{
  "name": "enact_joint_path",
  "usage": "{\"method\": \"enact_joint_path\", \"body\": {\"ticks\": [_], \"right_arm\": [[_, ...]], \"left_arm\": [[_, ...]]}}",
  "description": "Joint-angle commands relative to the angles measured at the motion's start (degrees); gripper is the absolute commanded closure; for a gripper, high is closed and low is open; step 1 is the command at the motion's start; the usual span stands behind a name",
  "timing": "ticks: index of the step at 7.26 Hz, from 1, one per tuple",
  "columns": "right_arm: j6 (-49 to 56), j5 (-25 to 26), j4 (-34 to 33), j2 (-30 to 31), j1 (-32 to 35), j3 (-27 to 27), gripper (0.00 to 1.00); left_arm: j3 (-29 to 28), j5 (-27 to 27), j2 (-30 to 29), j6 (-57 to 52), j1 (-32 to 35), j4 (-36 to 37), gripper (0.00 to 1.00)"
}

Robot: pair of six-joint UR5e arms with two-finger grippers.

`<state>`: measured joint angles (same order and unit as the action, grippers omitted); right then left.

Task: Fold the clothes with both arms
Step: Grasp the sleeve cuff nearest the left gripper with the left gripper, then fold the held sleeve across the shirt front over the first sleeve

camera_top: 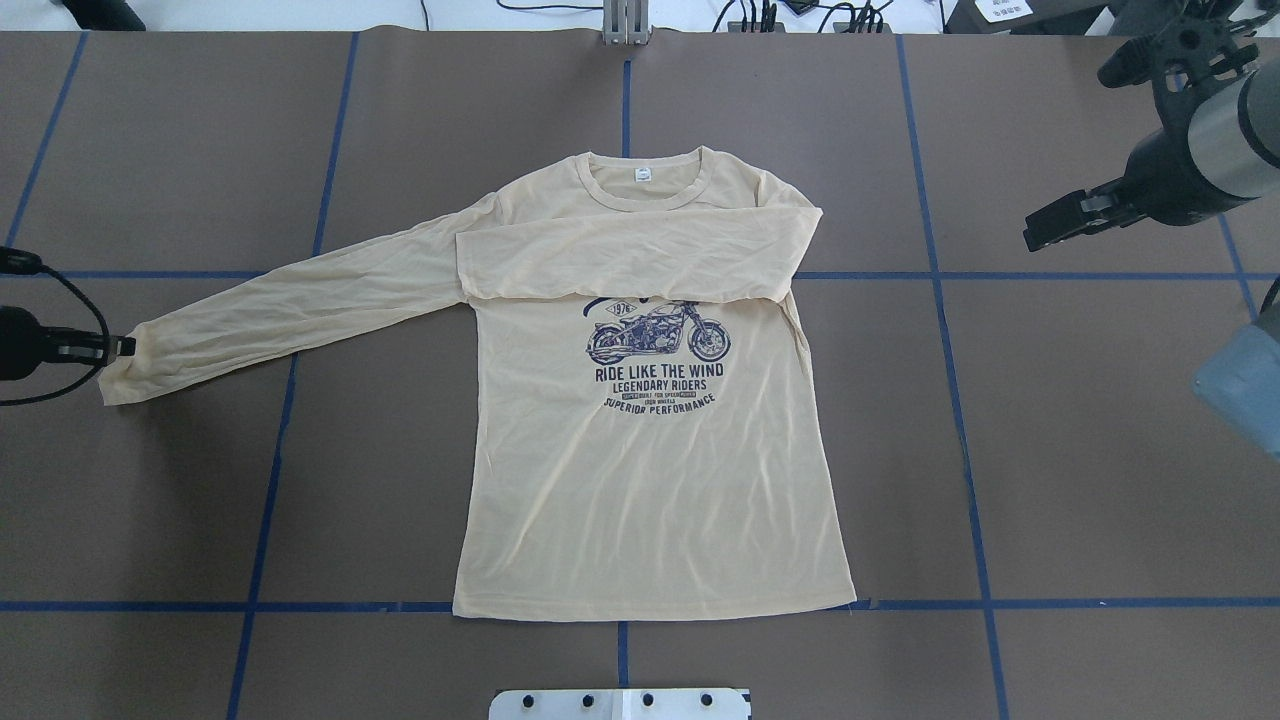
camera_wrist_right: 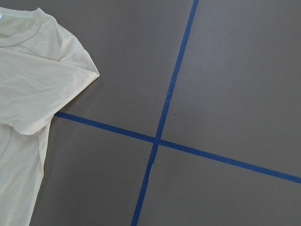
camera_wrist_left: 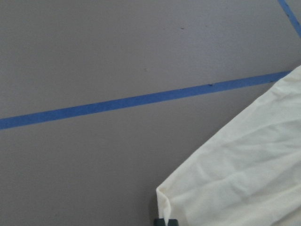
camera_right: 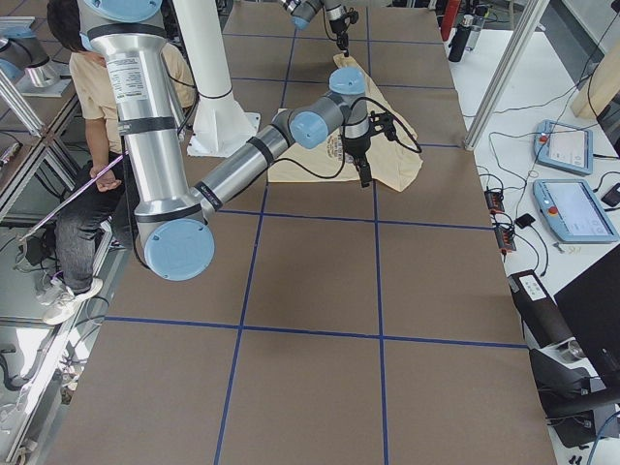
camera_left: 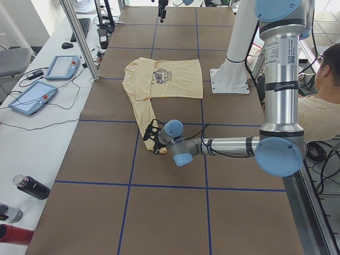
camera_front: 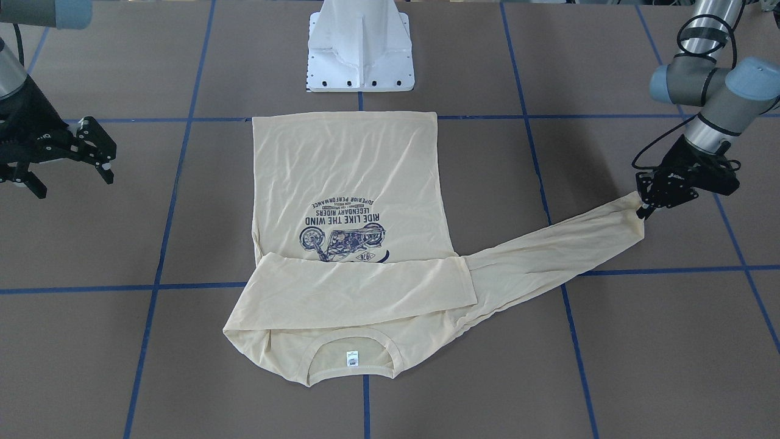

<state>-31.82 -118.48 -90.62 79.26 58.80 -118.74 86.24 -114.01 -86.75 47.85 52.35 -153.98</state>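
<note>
Item: table (camera_top: 1100,450), brown top, divided into squares by blue tape lines (camera_top: 962,400)

Item: left arm (camera_left: 228,144), stretched low over the table towards the shirt's outstretched sleeve; right arm (camera_right: 242,165), held off to the robot's right, well apart from the cloth

Item: shirt (camera_top: 650,480), cream, long-sleeved, laid flat and print-up at the table's middle, hem towards the white pedestal (camera_front: 361,46), neckline towards the far edge. The sleeve on the robot's right is folded across the chest, and the top of the navy motorcycle print is covered by it. The other sleeve is extended sideways and slightly towards the robot, on its left

Item: left gripper (camera_front: 645,210), set at the cuff of the extended sleeve, jaws pressed together on the cuff's edge

Item: right gripper (camera_front: 76,183), raised above bare table beside the folded shoulder, jaws spread, nothing held

Item: neck tag (camera_top: 641,176), small, white, seen inside the ribbed neckline
</note>
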Motion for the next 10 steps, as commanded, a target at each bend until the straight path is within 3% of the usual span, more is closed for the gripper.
{"method": "enact_joint_path", "body": {"ticks": [1,3,4,6,10], "right_arm": [[0.0,0.0,0.0,-0.1,0.0,0.1,0.00],[0.0,0.1,0.0,-0.1,0.0,0.2,0.00],[-0.1,0.2,0.0,-0.1,0.0,0.3,0.00],[-0.1,0.3,0.0,-0.1,0.1,0.3,0.00],[-0.4,0.3,0.0,-0.2,0.4,0.3,0.00]], "left_arm": [[8.9,-0.6,-9.1,0.0,0.7,20.9,1.00],[12.5,-0.6,-25.0,0.9,0.6,43.2,1.00],[11.9,-0.9,-31.9,4.1,0.1,49.3,1.00],[11.1,-1.1,-41.7,9.7,-1.9,55.2,1.00],[-5.7,-1.6,-61.4,18.9,-5.7,56.8,1.00]]}}
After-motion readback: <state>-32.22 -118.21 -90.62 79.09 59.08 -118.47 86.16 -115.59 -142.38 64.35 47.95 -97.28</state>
